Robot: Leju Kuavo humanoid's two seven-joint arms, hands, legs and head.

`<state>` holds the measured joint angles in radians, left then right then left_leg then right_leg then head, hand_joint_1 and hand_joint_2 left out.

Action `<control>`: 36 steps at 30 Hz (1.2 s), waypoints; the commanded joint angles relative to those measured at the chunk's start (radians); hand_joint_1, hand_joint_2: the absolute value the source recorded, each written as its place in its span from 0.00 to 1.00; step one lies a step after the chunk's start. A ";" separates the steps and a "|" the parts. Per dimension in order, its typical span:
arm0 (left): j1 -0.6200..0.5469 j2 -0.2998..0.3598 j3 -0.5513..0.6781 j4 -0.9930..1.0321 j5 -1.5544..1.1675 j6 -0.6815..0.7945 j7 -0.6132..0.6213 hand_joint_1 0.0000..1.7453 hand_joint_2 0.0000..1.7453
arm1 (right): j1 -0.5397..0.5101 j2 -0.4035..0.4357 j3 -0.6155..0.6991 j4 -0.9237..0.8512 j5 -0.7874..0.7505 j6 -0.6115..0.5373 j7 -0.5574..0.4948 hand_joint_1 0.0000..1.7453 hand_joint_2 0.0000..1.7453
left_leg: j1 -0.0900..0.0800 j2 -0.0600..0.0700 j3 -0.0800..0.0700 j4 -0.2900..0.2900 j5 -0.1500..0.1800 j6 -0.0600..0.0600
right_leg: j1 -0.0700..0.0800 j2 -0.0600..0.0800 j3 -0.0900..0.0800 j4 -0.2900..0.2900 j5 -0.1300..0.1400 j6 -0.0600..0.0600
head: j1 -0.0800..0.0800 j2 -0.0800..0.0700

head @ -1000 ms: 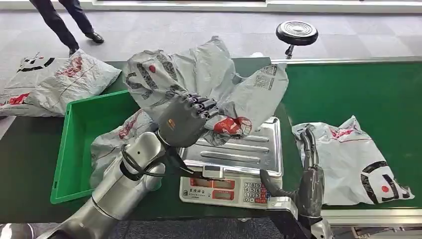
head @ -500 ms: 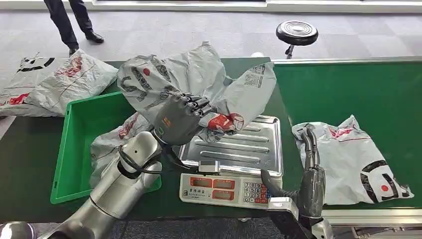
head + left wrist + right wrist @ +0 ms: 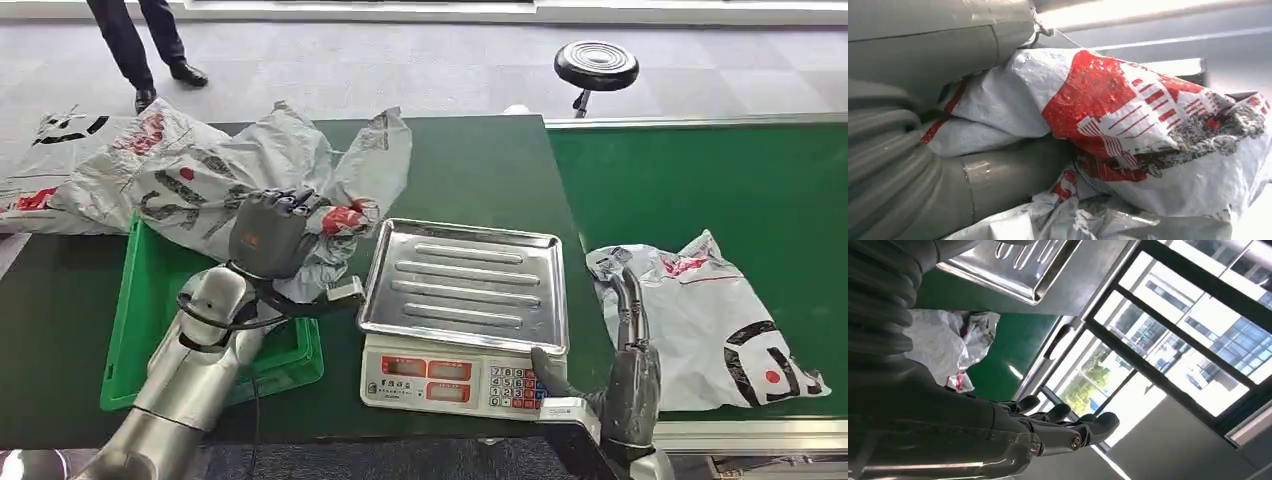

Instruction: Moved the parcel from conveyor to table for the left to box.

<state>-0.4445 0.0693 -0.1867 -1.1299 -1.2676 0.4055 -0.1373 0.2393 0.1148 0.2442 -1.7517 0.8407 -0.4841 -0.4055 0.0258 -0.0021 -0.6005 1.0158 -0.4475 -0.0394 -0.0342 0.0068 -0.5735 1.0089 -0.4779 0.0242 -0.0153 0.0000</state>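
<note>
Left hand (image 3: 268, 232) clamped on a crumpled grey parcel (image 3: 250, 180), fingers wrapped over its red-printed part (image 3: 1108, 110), holding it above the far end of the green bin (image 3: 130, 330) at the left of the table (image 3: 470, 170). Bag's loose ends draped toward the far edge, one corner lying over another grey parcel (image 3: 60, 170) at the far left; hard to tell whether any of it already rests inside the bin. Scale (image 3: 460, 378) with its steel tray (image 3: 470, 285) bare in the middle, near edge. Right hand (image 3: 625, 345) idle at the near right, fingers straight and apart, gripping nothing, raised just beside a second parcel (image 3: 715, 320) lying flat on the green conveyor (image 3: 700, 180). Judging by this: transfer off the belt done for the held bag, weighing spot passed, boxing under way but not finished, with the release into the bin left to do. Second bag on the belt apparently waiting its turn.
</note>
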 commanded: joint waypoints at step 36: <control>0.348 -0.021 0.315 -0.244 0.012 -0.023 -0.003 0.00 0.00 | 0.020 -0.038 -0.037 -0.022 0.101 -0.014 0.077 0.00 1.00 | 0.000 0.000 0.002 -0.002 -0.001 0.003 | 0.001 -0.002 0.002 -0.003 -0.001 -0.003 | 0.000 0.000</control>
<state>-0.1066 0.0912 0.1053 -1.3687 -1.3016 0.3769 -0.1377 0.2763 0.1099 0.2266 -1.8006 0.8915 -0.4826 -0.3628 0.0259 -0.0021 -0.6008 1.0157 -0.4485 -0.0395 -0.0341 0.0059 -0.5739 1.0089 -0.4792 0.0242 -0.0156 0.0000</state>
